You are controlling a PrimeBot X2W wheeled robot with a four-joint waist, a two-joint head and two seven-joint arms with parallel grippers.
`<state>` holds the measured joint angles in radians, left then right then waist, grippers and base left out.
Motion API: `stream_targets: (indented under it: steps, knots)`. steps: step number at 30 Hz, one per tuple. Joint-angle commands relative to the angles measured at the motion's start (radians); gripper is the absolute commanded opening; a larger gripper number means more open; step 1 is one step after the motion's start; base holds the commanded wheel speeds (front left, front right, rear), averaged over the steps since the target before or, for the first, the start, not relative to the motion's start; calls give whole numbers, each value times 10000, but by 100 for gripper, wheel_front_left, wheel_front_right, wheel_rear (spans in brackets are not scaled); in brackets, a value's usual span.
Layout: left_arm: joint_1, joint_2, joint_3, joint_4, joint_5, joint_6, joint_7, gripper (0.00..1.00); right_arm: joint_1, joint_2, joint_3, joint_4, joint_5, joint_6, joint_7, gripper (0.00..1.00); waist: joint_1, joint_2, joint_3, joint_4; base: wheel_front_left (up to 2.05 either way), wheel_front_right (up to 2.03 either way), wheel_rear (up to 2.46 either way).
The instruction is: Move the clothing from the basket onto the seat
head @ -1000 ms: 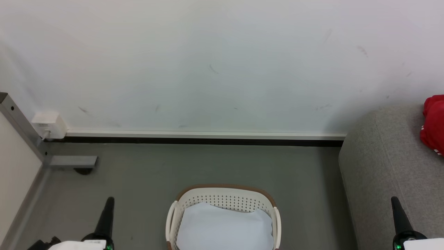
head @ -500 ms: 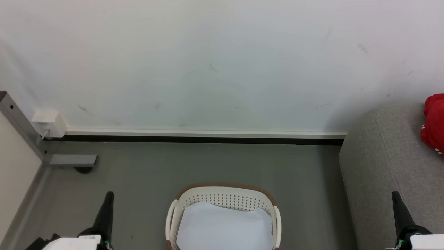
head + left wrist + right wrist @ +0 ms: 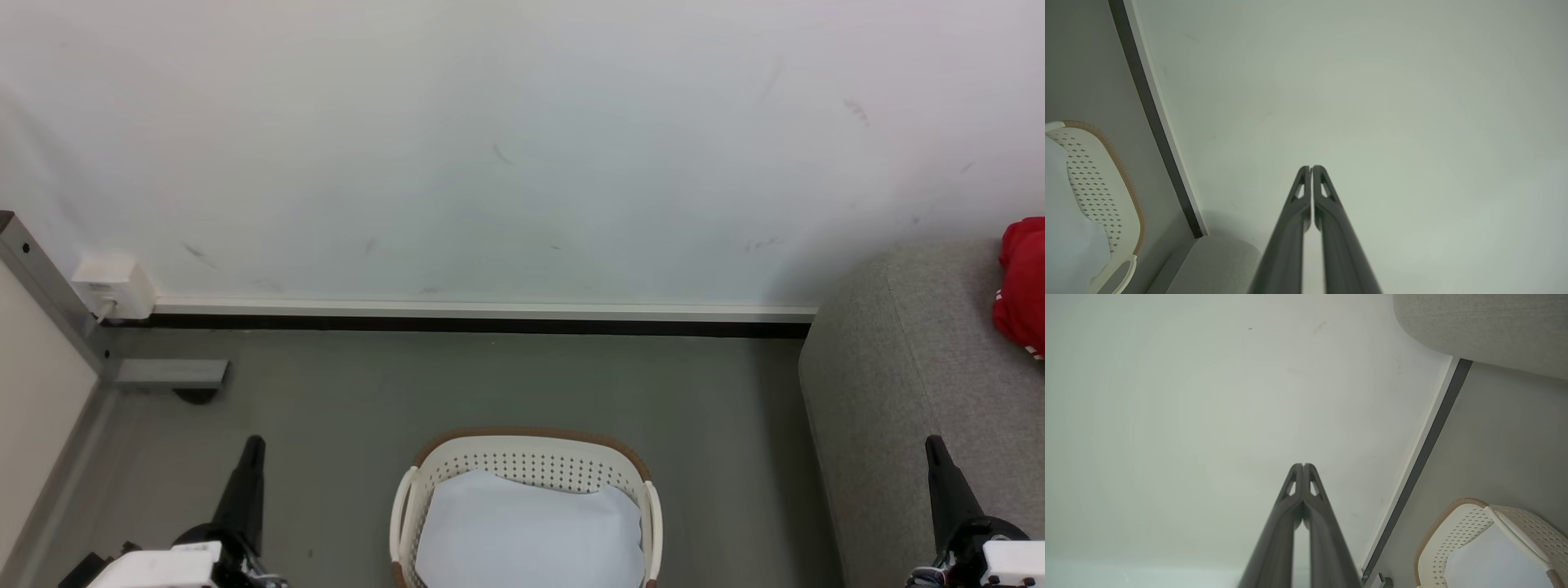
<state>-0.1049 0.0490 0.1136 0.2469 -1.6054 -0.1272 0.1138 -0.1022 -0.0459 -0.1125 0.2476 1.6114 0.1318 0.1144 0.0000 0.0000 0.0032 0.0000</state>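
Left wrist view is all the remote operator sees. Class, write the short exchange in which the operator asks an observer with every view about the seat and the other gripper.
Operator: Is anything lying on the seat yet?
Observer: Yes, a red garment lies on the large light grey woven-fabric seat.
Operator: How is the right gripper?
Observer: The right gripper is shut and empty.

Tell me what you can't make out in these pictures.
Oval cream perforated plastic basket with brown rim: head view's bottom edge cuts off its near end.
Pale bluish-white cloth in it: garment type unclear; it hides anything underneath.
Red garment on light grey woven seat: cut off by head view's right edge.
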Motion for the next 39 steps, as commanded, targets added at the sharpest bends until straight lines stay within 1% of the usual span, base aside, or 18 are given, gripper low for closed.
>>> stream_targets:
  steps: [1,39]
  knots:
    - [-92,20,28,-31,-132,-67,47,0,-138,-79,-45,-64,24,-21,30,0,0,0,-1,0,0,0,0]
    - [-88,21,23,-34,-136,-66,42,0,-136,-78,-42,-60,25,-21,28,0,0,0,-1,0,0,0,0]
